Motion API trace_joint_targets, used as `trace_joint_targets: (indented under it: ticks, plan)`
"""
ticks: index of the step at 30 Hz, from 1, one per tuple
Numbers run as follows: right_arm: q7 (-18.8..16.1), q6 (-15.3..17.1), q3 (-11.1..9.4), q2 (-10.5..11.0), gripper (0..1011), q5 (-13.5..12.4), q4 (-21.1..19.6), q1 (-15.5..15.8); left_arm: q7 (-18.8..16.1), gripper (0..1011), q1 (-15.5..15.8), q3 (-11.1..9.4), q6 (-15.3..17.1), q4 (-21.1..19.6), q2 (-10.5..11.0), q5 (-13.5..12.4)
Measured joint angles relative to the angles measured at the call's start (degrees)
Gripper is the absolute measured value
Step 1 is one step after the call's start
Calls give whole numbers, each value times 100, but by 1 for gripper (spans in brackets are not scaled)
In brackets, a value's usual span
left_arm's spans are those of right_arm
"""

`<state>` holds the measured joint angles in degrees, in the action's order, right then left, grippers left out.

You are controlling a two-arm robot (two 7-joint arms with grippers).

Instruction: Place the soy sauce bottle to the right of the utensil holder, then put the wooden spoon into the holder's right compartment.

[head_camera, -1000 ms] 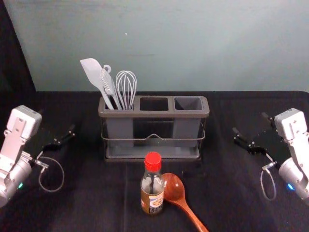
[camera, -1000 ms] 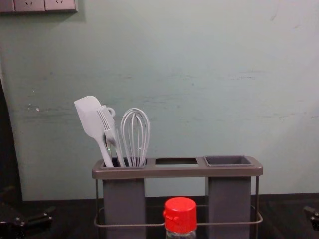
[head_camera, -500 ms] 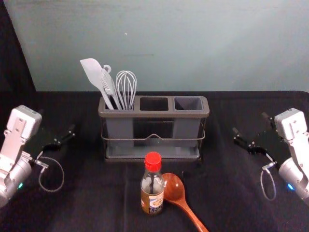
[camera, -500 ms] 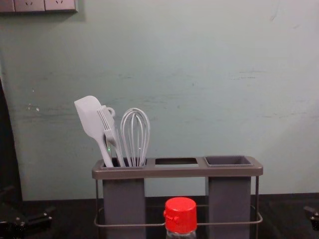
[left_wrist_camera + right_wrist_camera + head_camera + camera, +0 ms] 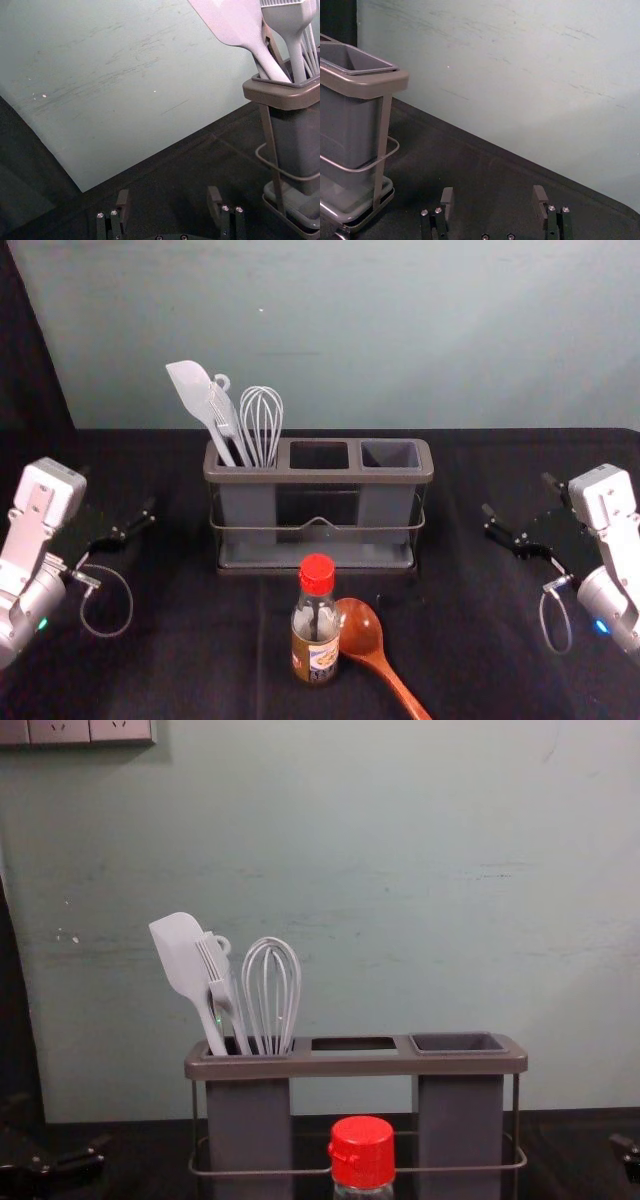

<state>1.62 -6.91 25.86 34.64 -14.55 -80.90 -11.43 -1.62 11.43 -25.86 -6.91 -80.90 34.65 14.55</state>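
First, we need the bottle [image 5: 315, 642]: our right gripper [image 5: 493, 191], at right, should reach near-left; our left gripper [image 5: 169, 192] rests left; both have fingers apart.

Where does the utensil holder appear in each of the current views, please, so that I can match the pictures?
Head view: the utensil holder is mid-picture, behind the soy sauce bottle.
Chest view: lower half, near the middle, cut off below.
Left wrist view: its end with the spatula, cut off at the picture's edge.
Right wrist view: its right compartment end, also cut off at the edge.
Shared landmark: the pale wall behind it.
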Motion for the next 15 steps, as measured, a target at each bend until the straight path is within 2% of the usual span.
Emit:
trace_joint_targets:
  ticks: [15]
  plan:
    - [0, 0, 0, 0, 1003, 0, 0, 0, 0, 1011, 0, 0, 0, 0, 0, 0]
